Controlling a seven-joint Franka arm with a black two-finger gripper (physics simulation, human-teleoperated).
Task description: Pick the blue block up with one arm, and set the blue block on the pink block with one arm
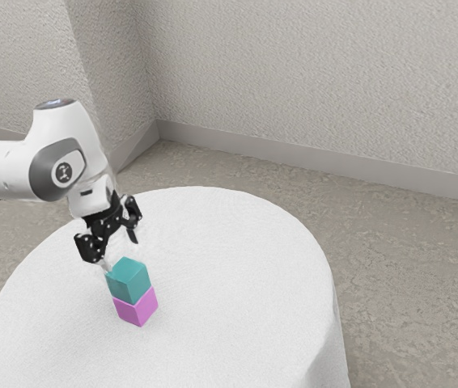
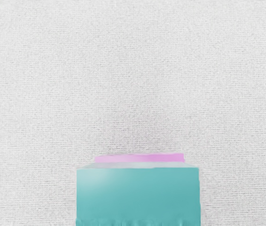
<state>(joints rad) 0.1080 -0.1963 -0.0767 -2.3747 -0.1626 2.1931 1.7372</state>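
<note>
Blue block (image 1: 128,278) sat on top of the pink block (image 1: 136,306), the two touching as a stack on the white cloth-covered counter (image 1: 237,267), toward the exterior view's left side. The placement looked done, judging by how the stack stood unaided. The gripper (image 1: 109,240) hovered just above the stack, a little toward the exterior view's left, with its fingers spread apart and nothing between them, so it read as open and empty. That likely fit a release: the jaws were wide enough to clear the blue block's sides without nudging it. In the wrist view the blue block (image 2: 137,195) lay right under the hand, and the pink block (image 2: 140,158) showed as a thin strip past its far edge because the blue one covered the rest. That suggested a slight offset, though the exact alignment was hard to tell. The blue block's near side was cut off by the wrist view's edge. The arm's base ran out of the exterior view's left, and the counter's front rim was cropped. The gap between the fingertips and the block top was hard to make out.
</note>
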